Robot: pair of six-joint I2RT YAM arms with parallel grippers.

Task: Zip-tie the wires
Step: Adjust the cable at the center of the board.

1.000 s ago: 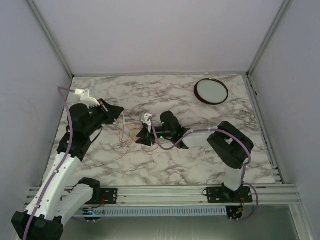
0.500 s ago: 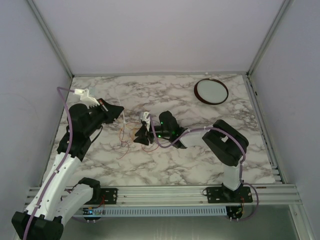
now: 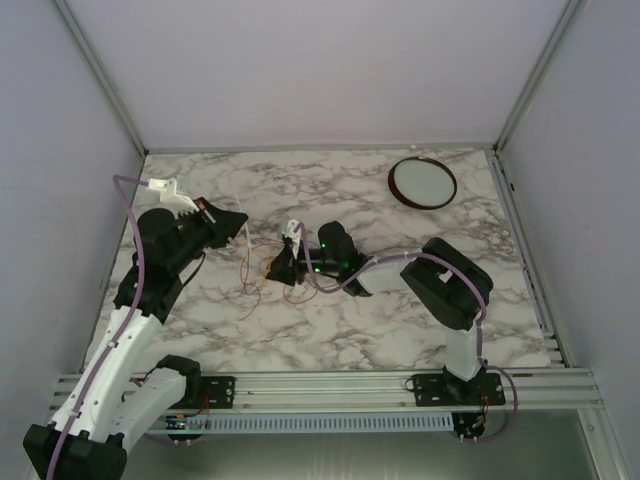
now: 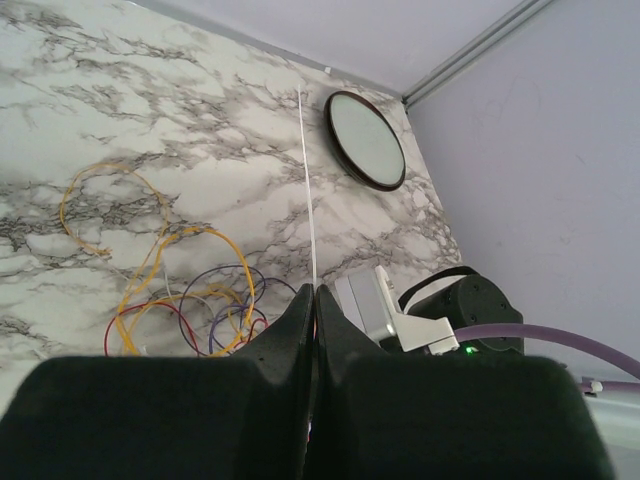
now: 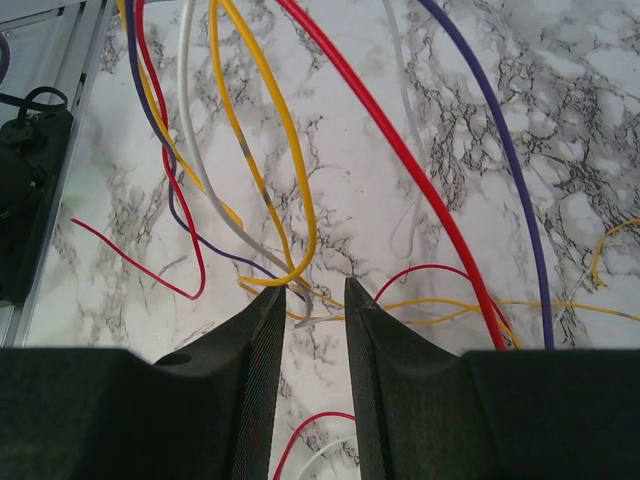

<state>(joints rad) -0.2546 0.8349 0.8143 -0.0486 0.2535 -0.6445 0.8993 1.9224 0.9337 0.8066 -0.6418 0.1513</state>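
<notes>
The wires (image 5: 400, 147) loop up off the table (image 3: 400, 320) between your hands, your left hand (image 4: 314, 290) pinches a thin white zip tie (image 4: 307, 180), and your right hand (image 5: 315, 285) is open a little around a few of them.

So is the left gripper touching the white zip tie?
Touching. Left wrist view: the white zip tie runs out from between the shut left gripper.
</notes>
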